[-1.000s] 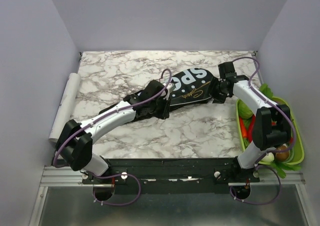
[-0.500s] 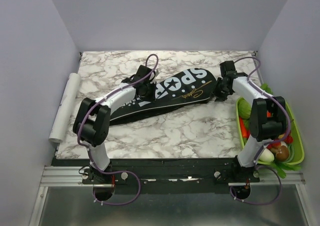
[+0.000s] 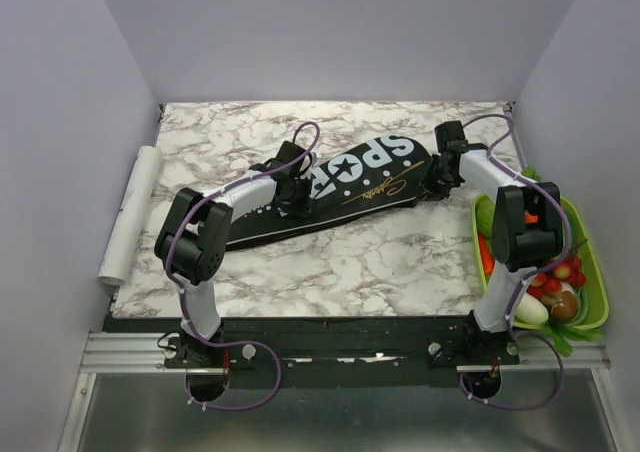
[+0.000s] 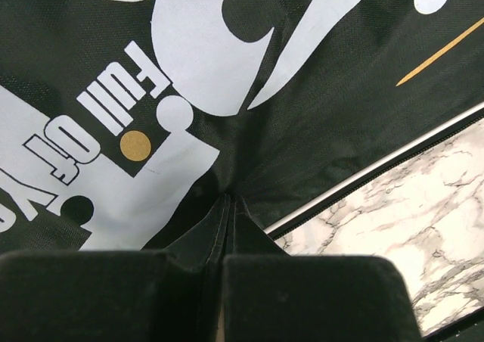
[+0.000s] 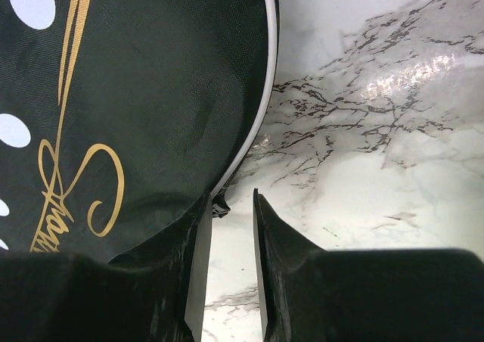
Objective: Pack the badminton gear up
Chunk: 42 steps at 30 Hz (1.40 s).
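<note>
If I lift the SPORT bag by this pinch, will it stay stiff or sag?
Probably sags: the bag puckers into a fold in the left gripper. Being long and pinched partway along, both ends would likely droop. The woven cloth looks unlikely to slip.

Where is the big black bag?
In the top view, the black bag lies slanted across the middle of the marble table, left of the green tray.

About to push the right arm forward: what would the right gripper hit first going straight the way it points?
Probably the white-piped rim of the bag, where a small dark tab sits at the right gripper's fingertips; beyond is marble table. Depth is unclear.
</note>
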### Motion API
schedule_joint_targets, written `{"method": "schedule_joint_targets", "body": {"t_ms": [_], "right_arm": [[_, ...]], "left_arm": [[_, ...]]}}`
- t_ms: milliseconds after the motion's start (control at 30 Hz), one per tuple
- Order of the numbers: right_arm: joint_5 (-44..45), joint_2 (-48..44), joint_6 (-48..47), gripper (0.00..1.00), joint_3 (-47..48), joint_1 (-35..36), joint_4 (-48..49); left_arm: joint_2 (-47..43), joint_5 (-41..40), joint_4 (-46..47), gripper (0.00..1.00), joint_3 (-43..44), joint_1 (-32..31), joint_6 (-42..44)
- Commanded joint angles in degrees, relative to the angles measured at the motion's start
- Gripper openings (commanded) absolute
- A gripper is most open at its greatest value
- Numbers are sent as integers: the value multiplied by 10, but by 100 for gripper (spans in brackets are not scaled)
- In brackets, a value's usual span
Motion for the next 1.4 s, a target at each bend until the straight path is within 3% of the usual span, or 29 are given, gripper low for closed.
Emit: {"method": "schedule_joint_targets", "body": {"t_ms": [0, 200, 600, 933, 1367], "right_arm": [[-3, 13, 5, 34, 4, -5, 14], [-2, 19, 6, 27, 9, -5, 18], [-28, 14, 16, 1, -9, -4, 28], [-68, -21, 20, 0, -15, 23, 39], [-81, 5, 54, 1, 33, 144, 25]], "left_arm": [[14, 0, 2, 2, -3, -3, 2], [20, 2, 1, 2, 0, -3, 3], [21, 4, 3, 2, -1, -3, 2], [18, 5, 14, 2, -10, -3, -5], [1, 12, 34, 1, -42, -4, -15]]}}
